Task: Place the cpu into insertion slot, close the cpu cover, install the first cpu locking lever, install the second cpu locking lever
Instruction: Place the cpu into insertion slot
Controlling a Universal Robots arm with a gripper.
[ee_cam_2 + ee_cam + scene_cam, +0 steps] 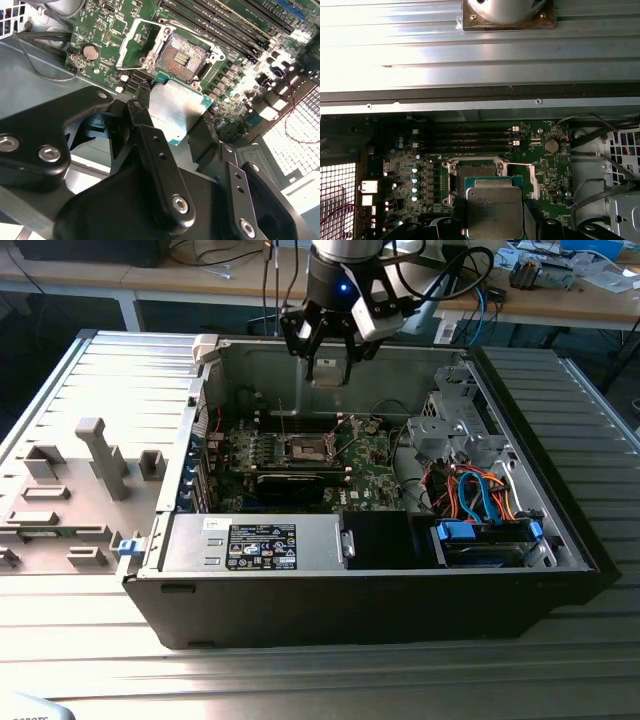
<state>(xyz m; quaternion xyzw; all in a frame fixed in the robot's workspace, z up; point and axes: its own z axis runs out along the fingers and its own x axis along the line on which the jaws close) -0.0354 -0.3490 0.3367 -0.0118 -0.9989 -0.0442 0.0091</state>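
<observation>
Dull silver metal sits between my jaws: my gripper (328, 368) is clenched on the cpu (177, 112) by two opposite edges. It hangs above the bare insertion slot (181, 57), so placing is the step in hand. Seating it, I judge, calls for squaring its edges to the slot and lowering gently. The second wrist view shows the cpu cover (131, 46) standing open beside the slot, while the exterior view shows my jaws high over the computer case (300, 610).

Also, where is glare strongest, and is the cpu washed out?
First wrist view: the table is blown out white, but the cpu reads clearly. Second wrist view: the board burns out at one edge, and the cpu top has a bright sheen. Exterior view: even light, little glare.
</observation>
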